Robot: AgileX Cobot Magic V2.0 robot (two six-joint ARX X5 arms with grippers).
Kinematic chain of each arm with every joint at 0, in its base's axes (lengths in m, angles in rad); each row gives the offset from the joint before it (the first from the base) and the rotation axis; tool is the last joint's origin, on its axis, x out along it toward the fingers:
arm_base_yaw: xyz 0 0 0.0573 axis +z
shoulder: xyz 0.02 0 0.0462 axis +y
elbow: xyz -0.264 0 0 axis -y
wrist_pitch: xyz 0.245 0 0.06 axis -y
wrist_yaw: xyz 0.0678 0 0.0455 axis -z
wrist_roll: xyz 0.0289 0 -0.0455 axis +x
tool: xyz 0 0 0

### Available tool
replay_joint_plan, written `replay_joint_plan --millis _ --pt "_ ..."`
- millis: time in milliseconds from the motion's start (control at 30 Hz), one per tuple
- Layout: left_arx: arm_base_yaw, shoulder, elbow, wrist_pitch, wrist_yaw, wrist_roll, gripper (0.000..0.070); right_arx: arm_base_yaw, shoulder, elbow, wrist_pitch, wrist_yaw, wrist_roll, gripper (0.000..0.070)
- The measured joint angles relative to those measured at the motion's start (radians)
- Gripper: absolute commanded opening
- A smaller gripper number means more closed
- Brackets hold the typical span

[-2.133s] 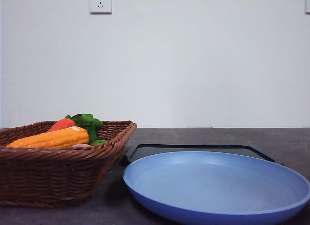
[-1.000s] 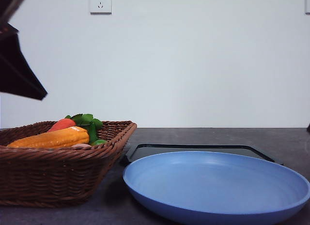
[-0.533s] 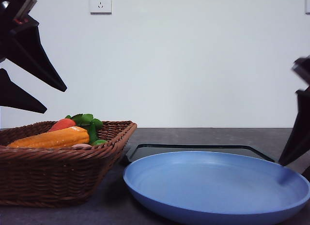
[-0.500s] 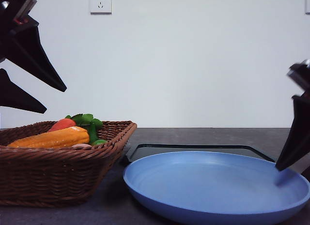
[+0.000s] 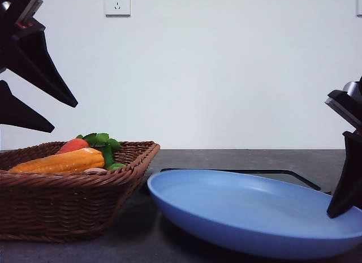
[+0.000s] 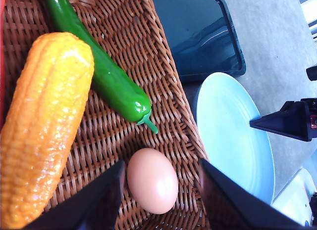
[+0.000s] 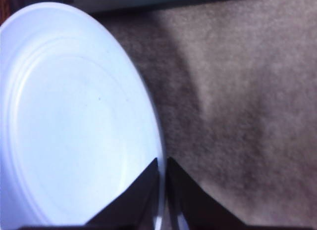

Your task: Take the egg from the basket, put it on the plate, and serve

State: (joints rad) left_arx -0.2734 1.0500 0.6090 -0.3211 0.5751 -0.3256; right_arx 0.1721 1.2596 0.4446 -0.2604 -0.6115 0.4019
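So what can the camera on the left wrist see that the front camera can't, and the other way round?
The left wrist view alone shows the whole egg lying in the basket beside the green pepper, framed by the open left gripper. The front view alone shows the wall socket and the plate tilted up, its edge pinched by the right gripper. Both show the corn, basket, plate and black tray.

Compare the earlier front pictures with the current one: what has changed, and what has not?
The right claw has closed on the plate rim and tilted it up on the other side. The left claw came in above the basket, open. Egg, corn and basket stayed put.
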Motion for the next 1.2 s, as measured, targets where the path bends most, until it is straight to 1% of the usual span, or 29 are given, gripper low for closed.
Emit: replay_joint_plan --millis 67,100,267,367,567,633,867,1033,1200 --pt "-0.005 0.000 0.000 0.000 0.000 -0.005 0.0423 -0.010 -0.022 0.000 -0.020 0.006 0.000 0.0000" --pt "-0.011 0.000 0.000 0.000 0.000 -0.007 0.0436 -0.015 -0.038 0.000 -0.030 0.011 0.000 0.0000" --pt "-0.067 0.000 0.000 -0.002 -0.011 -0.019 0.0442 -0.052 -0.132 0.000 -0.107 0.045 0.000 0.0000" --pt "-0.131 0.000 0.004 -0.007 -0.081 -0.029 0.0442 -0.078 -0.195 0.000 -0.150 0.064 -0.001 0.0000" --pt "-0.266 0.025 0.028 -0.012 -0.295 -0.033 0.0435 -0.109 -0.278 0.000 -0.193 0.067 -0.005 0.0000" --pt "-0.289 0.050 0.040 -0.012 -0.331 -0.033 0.0424 -0.114 -0.292 0.000 -0.201 0.067 -0.005 0.0000" --pt "-0.325 0.172 0.082 -0.016 -0.342 -0.033 0.0424 -0.117 -0.307 0.000 -0.220 0.067 -0.009 0.0000" --pt "-0.333 0.251 0.117 -0.011 -0.341 -0.033 0.0424 -0.117 -0.307 0.000 -0.222 0.067 -0.011 0.0000" --pt "-0.334 0.303 0.121 -0.018 -0.346 -0.033 0.0424 -0.117 -0.307 0.000 -0.223 0.067 -0.013 0.0000"
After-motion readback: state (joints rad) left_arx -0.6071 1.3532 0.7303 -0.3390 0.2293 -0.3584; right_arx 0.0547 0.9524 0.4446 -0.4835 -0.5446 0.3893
